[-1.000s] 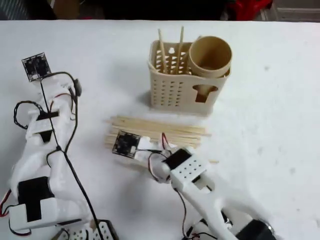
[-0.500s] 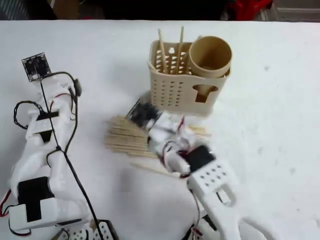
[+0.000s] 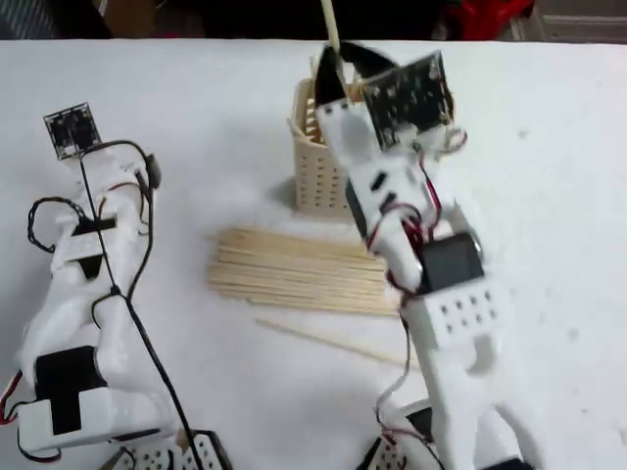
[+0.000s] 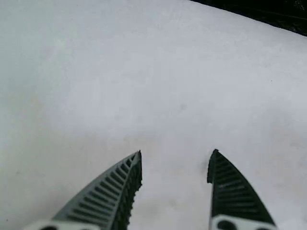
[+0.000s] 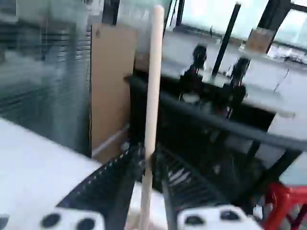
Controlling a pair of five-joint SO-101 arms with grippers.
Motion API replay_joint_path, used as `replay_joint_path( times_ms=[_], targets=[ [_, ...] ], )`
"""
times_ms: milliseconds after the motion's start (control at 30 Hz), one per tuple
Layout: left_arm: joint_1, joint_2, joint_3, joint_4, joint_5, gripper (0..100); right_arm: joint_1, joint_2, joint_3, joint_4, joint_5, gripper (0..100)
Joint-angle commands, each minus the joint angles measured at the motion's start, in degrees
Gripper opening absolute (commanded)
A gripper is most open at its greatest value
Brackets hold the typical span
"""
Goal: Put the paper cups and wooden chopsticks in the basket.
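Observation:
My right gripper (image 3: 335, 70) hangs over the cream basket (image 3: 315, 166) at the table's back, shut on one wooden chopstick (image 3: 329, 23) that stands nearly upright. The right wrist view shows that chopstick (image 5: 152, 96) pinched between the dark fingers (image 5: 123, 182). A pile of loose chopsticks (image 3: 294, 269) lies flat in front of the basket, and a single stick (image 3: 328, 338) lies apart nearer the front. The right arm covers most of the basket's inside. My left gripper (image 4: 175, 163) is open over bare white table at the left.
The left arm (image 3: 83, 284) lies folded along the table's left side with black cables around it. White table (image 3: 549, 196) stretches free to the right of the basket. Dark furniture and a red stool (image 5: 283, 201) stand beyond the far edge.
The right arm lifted from the chopstick pile and swung back over the basket with one chopstick in its gripper. The left arm stayed still.

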Motion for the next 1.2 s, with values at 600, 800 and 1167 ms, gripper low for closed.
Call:
replay_joint_path(
  times_ms=[600, 800, 1167],
  targets=[
    [1.27, -0.13, -2.99, 0.09, 0.26, 23, 2.07, 9.01, 16.26, -30.64, -0.88, 1.7],
    [1.19, -0.13, -2.81, 0.09, 0.26, 23, 2.07, 5.93, 22.24, -30.73, -0.70, 2.7],
    [1.10, -0.13, -2.81, 0.09, 0.26, 23, 1.63, -12.88, 32.00, -9.98, -0.53, 16.9]
  ],
)
